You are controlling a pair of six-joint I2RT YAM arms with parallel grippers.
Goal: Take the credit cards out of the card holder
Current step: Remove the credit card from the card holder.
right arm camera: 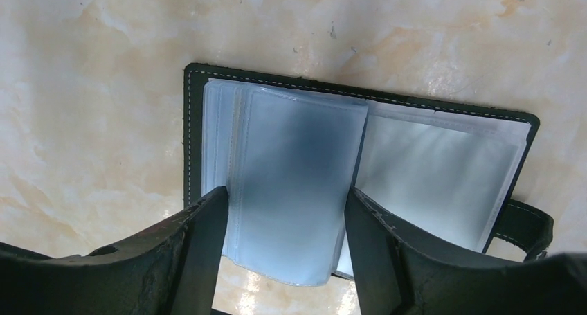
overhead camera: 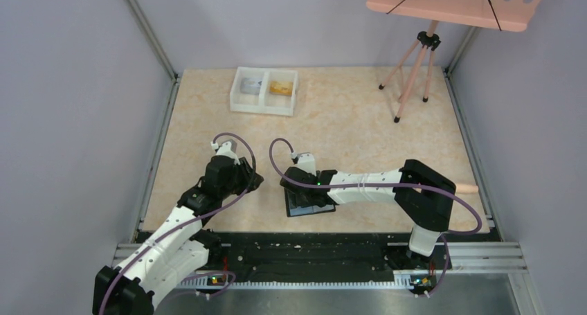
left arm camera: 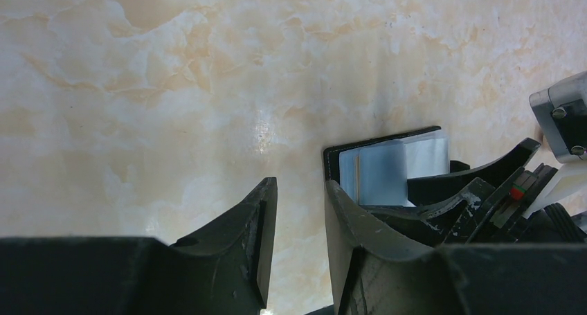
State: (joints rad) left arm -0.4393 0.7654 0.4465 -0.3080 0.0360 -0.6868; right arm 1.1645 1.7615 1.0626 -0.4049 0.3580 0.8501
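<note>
Marble tabletop (overhead camera: pixel 360 142) — card holder (right arm camera: pixel 443 169) lies open; right gripper (right arm camera: pixel 284 259) jaws spread astride its sleeves, left gripper (left arm camera: pixel 301 239) narrowly parted, empty.

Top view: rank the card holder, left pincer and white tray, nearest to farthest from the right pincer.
1. card holder, directly under the right pincer.
2. left pincer, just off to its left side.
3. white tray, at the table's far edge, back-left.
</note>
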